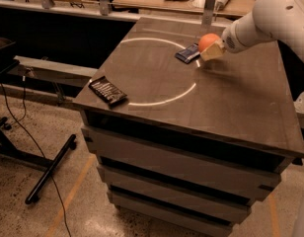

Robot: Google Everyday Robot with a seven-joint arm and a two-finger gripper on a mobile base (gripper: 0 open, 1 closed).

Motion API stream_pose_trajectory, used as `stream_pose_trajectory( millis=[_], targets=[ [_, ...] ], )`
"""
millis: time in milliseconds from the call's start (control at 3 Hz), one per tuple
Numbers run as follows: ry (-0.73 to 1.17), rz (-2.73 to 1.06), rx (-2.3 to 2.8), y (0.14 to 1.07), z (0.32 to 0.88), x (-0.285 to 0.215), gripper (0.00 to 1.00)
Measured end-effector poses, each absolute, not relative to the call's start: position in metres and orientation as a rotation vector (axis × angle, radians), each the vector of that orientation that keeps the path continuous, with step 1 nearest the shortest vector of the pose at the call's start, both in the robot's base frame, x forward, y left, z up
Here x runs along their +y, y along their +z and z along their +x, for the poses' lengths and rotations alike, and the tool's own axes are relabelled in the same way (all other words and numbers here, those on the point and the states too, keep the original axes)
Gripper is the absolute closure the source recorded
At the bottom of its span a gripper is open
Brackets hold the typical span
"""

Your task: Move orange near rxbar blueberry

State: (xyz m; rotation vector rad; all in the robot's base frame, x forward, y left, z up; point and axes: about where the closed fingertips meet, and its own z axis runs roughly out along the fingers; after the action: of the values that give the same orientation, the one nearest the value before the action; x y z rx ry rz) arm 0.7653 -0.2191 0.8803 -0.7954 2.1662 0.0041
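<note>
- Two-finger gripper (211, 48), far right over table (231, 98), pinched on round smooth orange (207, 40);
- flat shiny blue rxbar blueberry (186, 54) just beside orange;
- black bar (107, 90) at front-left corner

Fingers (214, 54) of gripper (211, 49) hold orange (207, 40) just right of rxbar blueberry (187, 54).

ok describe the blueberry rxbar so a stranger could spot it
On the dark table, follow the white circle to its far right edge. There, beside the end effector holding the orange, lies the rxbar blueberry: dark blue, unlike the black bar at the near left corner.
</note>
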Motion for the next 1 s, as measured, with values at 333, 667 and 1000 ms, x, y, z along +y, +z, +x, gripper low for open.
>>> stream_pose_trajectory(
  millis=[333, 667, 1000],
  targets=[
    [0.038, -0.796, 2.172, 0.866, 0.777, -0.211, 0.62],
    [0.056, -0.798, 2.177, 0.857, 0.784, -0.206, 0.38],
    [0.065, -0.797, 2.178, 0.852, 0.787, -0.204, 0.15]
  ],
)
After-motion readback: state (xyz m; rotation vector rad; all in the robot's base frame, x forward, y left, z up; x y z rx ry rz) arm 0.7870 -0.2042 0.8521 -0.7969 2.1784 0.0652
